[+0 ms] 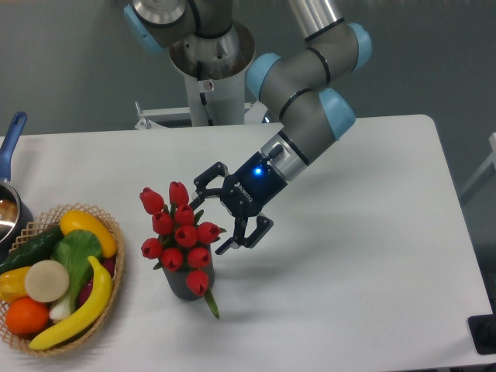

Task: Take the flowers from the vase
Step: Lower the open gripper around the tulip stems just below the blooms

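Note:
The flowers [179, 231], a bunch of red tulip buds with green leaves, stand in the vase [188, 284], a short dark grey cylinder near the table's front left. Most of the vase is hidden behind the buds. My gripper [215, 219] is just right of the bunch, at bud height, pointing left toward it. Its two black fingers are spread apart, one above and one below, with nothing between them. The upper fingertip is close to the top right buds; I cannot tell whether it touches them.
A wicker basket [108, 298] with banana, orange, cucumber and other fruit and vegetables sits at the front left edge. A blue-handled metal pot [9, 203] is at the far left. The robot's base [211, 58] stands behind the table.

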Controlling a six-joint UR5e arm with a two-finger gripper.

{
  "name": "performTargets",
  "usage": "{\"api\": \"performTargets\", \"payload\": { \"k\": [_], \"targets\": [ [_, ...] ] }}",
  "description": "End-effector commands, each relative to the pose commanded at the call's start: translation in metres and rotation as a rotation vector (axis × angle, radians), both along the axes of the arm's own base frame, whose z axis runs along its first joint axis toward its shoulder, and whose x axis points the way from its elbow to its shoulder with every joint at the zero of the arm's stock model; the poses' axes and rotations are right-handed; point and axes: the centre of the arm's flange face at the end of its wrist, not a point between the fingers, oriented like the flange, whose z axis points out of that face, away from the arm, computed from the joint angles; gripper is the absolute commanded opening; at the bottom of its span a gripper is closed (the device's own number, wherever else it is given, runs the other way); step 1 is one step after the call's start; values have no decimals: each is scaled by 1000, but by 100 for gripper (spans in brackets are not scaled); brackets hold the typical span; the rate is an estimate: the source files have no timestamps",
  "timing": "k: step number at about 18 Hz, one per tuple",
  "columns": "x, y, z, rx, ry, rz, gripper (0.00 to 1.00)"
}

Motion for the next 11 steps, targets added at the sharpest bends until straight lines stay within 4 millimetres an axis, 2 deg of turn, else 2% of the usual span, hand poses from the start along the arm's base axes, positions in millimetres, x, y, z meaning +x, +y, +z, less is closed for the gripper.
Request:
{"api": "performTargets", "payload": {
  "k": [4,7,11],
  "targets": [
    [2,10,-7,-6,-2,-20,100],
    [8,28,-13,-9,-5,-52,100],
    [8,29,-14,-10,-8,-52,100]
  ]
}}
